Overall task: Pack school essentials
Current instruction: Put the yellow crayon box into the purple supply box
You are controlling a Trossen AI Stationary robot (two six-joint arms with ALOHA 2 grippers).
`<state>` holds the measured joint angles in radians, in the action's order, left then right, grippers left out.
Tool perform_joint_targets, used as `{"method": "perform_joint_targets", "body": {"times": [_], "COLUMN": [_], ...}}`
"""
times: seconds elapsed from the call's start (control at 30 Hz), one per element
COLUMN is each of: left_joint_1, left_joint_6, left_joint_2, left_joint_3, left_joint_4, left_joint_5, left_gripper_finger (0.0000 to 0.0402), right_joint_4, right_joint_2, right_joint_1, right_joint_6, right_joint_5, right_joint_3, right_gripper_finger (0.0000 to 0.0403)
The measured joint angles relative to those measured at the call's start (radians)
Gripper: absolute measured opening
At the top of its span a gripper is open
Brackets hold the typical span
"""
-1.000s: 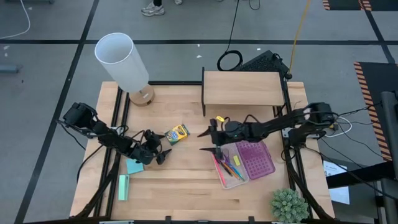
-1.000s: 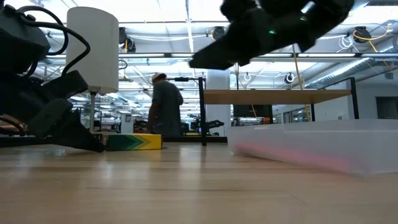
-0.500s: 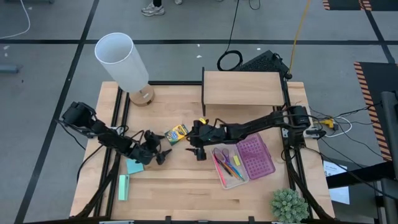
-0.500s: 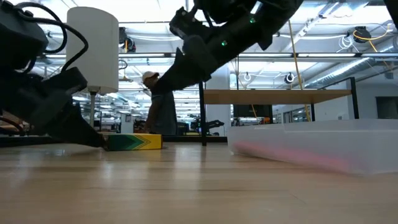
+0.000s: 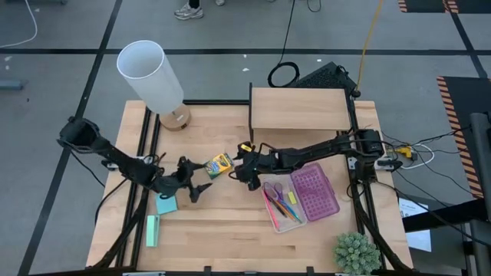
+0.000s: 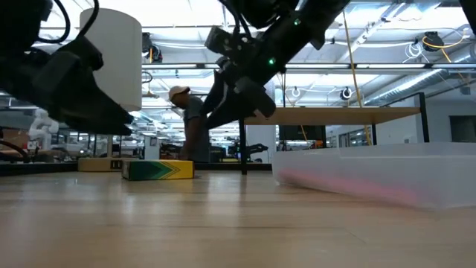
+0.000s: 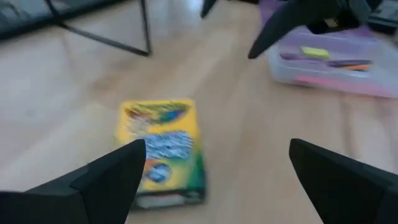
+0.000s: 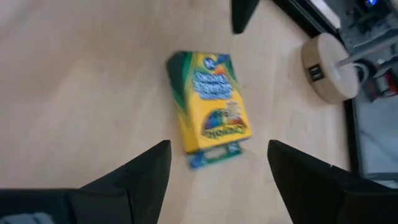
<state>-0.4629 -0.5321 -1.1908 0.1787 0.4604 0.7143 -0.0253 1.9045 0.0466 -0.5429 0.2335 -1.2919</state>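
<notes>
- Crayon box (image 5: 219,164) is the item in hand: one yellow box lying flat on the table (image 5: 230,230), between the two grippers and touched by neither.
- Right gripper (image 5: 239,170) hovers just beside it with fingers spread, holding nothing; the right wrist view frames the box squarely between them.
- Left gripper (image 5: 193,182) sits near the box's other side, fingers also spread and empty.
- Next move, as I judge it: the right gripper should lower astride the box, close on it, then carry it to the clear case (image 5: 285,205).
- Counted: one crayon box, one light-blue note pad (image 5: 166,205) on the table, one case already holding several pens.
</notes>
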Motion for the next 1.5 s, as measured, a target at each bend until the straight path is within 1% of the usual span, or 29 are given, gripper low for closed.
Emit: {"method": "perform_joint_targets", "body": {"times": [0.07,0.13,0.23,0.33,0.43,0.63,0.7,0.77,0.83,0.9,0.97,1.03,1.1,1.17,1.3,1.4,1.5], "left_joint_1": [0.027,0.064,0.121,0.166,0.190,0.194,0.192,0.192,0.192,0.192,0.195,0.203,0.211,0.218,0.212,0.212,0.205], "left_joint_6": [0.052,0.094,0.132,0.135,0.133,0.134,0.132,0.131,0.137,0.162,0.191,0.203,0.171,0.121,0.087,0.084,0.086], "left_joint_2": [0.032,0.052,0.060,0.060,0.060,0.072,0.094,0.101,0.106,0.098,0.085,0.062,0.041,0.014,-0.019,-0.027,-0.027], "left_joint_3": [0.000,0.000,0.000,0.000,0.000,0.000,-0.001,0.000,-0.001,-0.001,-0.001,0.001,0.000,0.000,0.000,0.000,0.000], "left_joint_4": [-0.013,-0.018,-0.039,-0.075,-0.100,-0.103,-0.117,-0.117,-0.133,-0.106,-0.080,-0.063,-0.075,-0.068,-0.067,-0.062,-0.027], "left_joint_5": [0.013,0.014,-0.008,-0.036,-0.045,-0.052,-0.076,-0.115,-0.125,-0.110,-0.083,-0.085,-0.086,-0.086,-0.094,-0.144,-0.161], "left_gripper_finger": [0.0399,0.0394,0.0376,0.0354,0.0336,0.0310,0.0304,0.0300,0.0300,0.0308,0.0324,0.0340,0.0350,0.0350,0.0319,0.0289,0.0272], "right_joint_4": [-0.002,-0.004,0.004,0.022,0.054,0.117,0.138,0.119,0.121,0.122,0.130,0.128,0.110,0.112,0.103,0.104,0.113], "right_joint_2": [0.002,0.002,0.002,0.002,0.002,0.014,0.022,0.032,0.047,0.058,0.066,0.074,0.075,0.077,0.080,0.079,0.079], "right_joint_1": [-0.017,-0.038,-0.070,-0.087,-0.091,-0.080,-0.072,-0.064,-0.061,-0.061,-0.062,-0.063,-0.066,-0.066,-0.067,-0.072,-0.076], "right_joint_6": [-0.043,-0.047,0.007,0.073,0.159,0.345,0.376,0.387,0.382,0.377,0.377,0.389,0.411,0.431,0.425,0.425,0.424], "right_joint_5": [-0.011,-0.052,-0.122,-0.154,-0.157,-0.156,-0.154,-0.155,-0.155,-0.154,-0.153,-0.153,-0.152,-0.141,-0.108,-0.107,-0.107], "right_joint_3": [0.000,0.000,0.000,0.000,0.000,0.008,0.012,0.015,0.016,0.016,0.016,0.016,0.016,0.016,0.020,0.035,0.050], "right_gripper_finger": [0.0256,0.0254,0.0253,0.0253,0.0253,0.0253,0.0253,0.0253,0.0253,0.0253,0.0253,0.0253,0.0253,0.0253,0.0253,0.0253,0.0253]}}
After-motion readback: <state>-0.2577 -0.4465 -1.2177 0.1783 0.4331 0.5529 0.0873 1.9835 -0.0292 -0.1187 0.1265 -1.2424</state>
